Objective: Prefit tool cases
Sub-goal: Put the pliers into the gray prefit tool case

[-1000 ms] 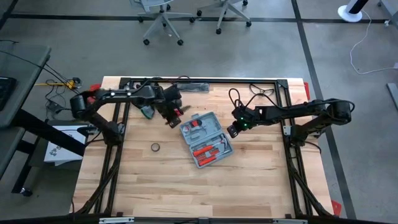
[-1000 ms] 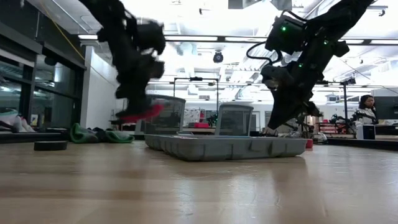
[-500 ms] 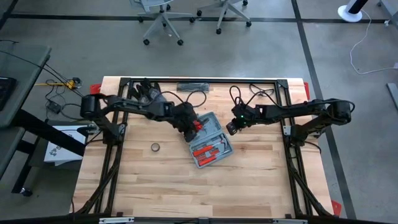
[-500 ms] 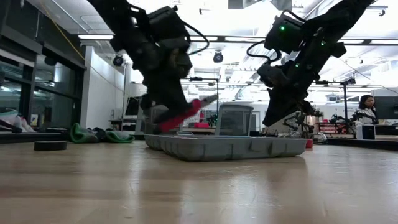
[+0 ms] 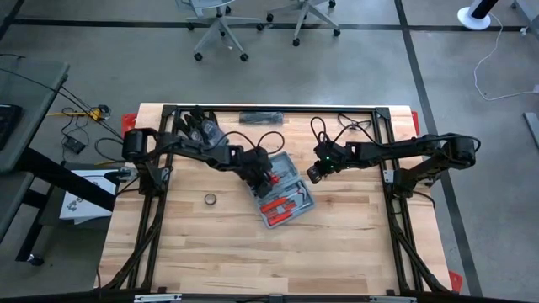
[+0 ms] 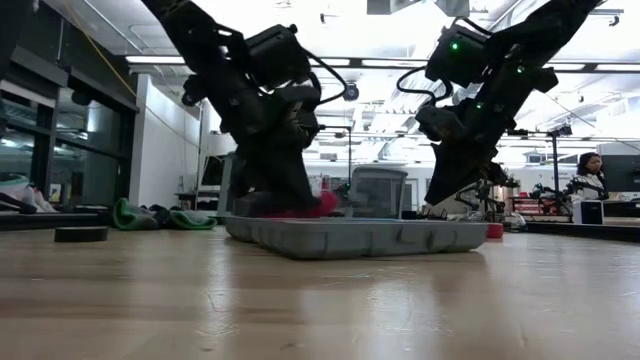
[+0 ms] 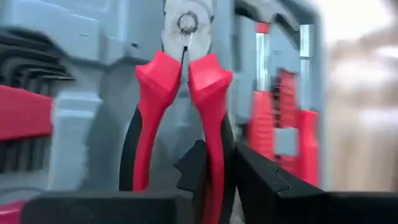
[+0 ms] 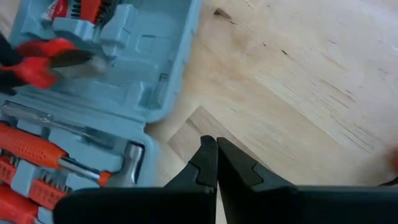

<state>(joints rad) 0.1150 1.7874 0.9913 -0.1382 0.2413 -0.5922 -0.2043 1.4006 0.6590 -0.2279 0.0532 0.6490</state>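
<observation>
Over the open case, near the middle of the counter: left pincer (image 5: 266, 175), fingers clasped on one red handle of a pair of pliers (image 7: 177, 118). Pliers point straight away from the pincer, nose ahead, handles back toward the wrist, lying along a moulded hollow of the case.

Tool case (image 5: 280, 190): blue-grey, lying open and flat on the counter (image 5: 337, 244), long axis slanted across the boards. Pincer stands over the half toward the far edge; the half nearer the front edge holds orange-handled tools (a hammer head shows in the right wrist view).

Judgement: the pliers lie nearly in line with the hollow beneath, so the coming move turns on pressing them down along that axis and letting go; the left arm is the nearer.

Right pincer (image 5: 313, 175): clenched, holding nothing, hovering just beside the case's right-hand edge, above bare wood.

Also on the counter: a small dark ring (image 5: 210, 199), well apart to the left of the case.
</observation>
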